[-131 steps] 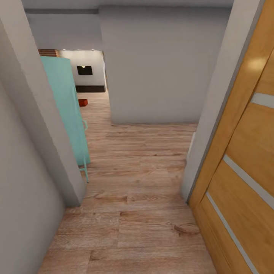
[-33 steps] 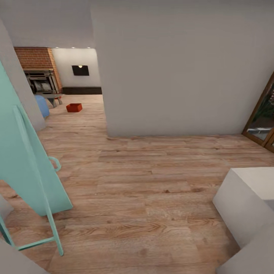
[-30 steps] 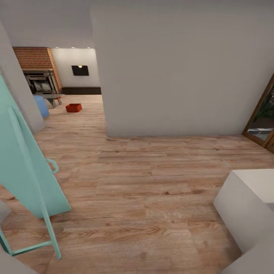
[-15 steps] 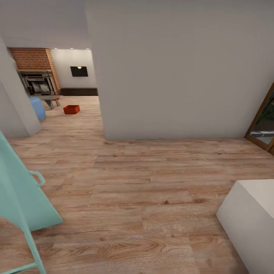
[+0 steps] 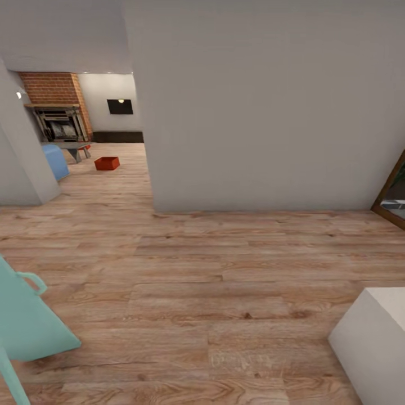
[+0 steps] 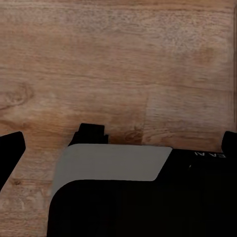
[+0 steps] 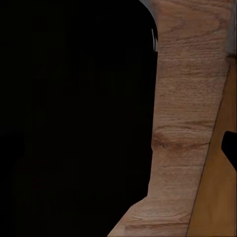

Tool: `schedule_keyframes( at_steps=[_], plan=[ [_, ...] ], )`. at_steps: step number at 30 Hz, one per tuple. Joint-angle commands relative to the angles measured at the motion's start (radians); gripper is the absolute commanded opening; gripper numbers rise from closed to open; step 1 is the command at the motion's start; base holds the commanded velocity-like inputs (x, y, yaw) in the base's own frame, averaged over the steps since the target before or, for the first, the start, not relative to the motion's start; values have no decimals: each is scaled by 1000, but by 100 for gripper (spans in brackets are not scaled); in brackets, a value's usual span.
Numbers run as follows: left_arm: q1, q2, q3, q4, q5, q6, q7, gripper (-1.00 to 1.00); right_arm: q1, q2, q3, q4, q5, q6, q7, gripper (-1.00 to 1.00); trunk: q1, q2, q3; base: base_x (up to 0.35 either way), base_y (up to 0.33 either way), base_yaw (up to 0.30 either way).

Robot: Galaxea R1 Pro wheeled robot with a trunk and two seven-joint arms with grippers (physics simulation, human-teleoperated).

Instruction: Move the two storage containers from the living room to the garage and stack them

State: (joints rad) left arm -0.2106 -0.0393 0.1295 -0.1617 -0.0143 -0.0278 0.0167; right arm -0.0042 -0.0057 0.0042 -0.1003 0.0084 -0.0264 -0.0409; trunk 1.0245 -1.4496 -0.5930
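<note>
Head view: robot stands on light wood plank flooring (image 5: pixel 225 281) in a hallway, facing a plain grey wall block (image 5: pixel 264 112) that fills most of the upper frame. Past the wall's left edge the passage opens into a farther room with a brick fireplace (image 5: pixel 53 107), a dark panel on the far white wall (image 5: pixel 120 106), a blue rounded seat (image 5: pixel 54 160) and a low grey bench (image 5: pixel 76 147). One storage container (image 5: pixel 107 163) sits on the wood floor there, well apart from the robot, near the bench and upright with its open top showing (only one red-orange bin is seen). At near left, a teal door or panel with a loop handle (image 5: pixel 28 315) leans into frame; at lower right, a white box corner (image 5: pixel 377 337); at right edge, a wood-framed glazed door (image 5: pixel 394 202). Left wrist view: dark robot body with a grey panel (image 6: pixel 113 165) over wood planks. Right wrist view: mostly a black robot part (image 7: pixel 74 118) beside wood floor. End effector state, left and right: cannot tell from either wrist view.
</note>
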Motion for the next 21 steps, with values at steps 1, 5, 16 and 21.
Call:
schedule_keyframes(
  at_steps=[1, 5, 16, 21],
  plan=[
    [-1, -1, 6, 1, -1, -3, 2, 100, 0, 0, 0, 1, 1, -3, -2, 100, 0, 0, -1, 308, -87, 14],
    [-1, -1, 6, 1, -1, -3, 2, 100, 0, 0, 0, 1, 1, -3, -2, 100, 0, 0, -1, 314, -40, 17],
    [0, -2, 6, 1, -2, -3, 2, 100, 0, 0, 0, 1, 1, -1, -2, 100, 0, 0, 0, 323, 87, 111],
    [0, -2, 6, 1, -2, -3, 2, 100, 0, 0, 0, 1, 1, -1, -2, 100, 0, 0, 0, 325, 116, 61]
  ],
)
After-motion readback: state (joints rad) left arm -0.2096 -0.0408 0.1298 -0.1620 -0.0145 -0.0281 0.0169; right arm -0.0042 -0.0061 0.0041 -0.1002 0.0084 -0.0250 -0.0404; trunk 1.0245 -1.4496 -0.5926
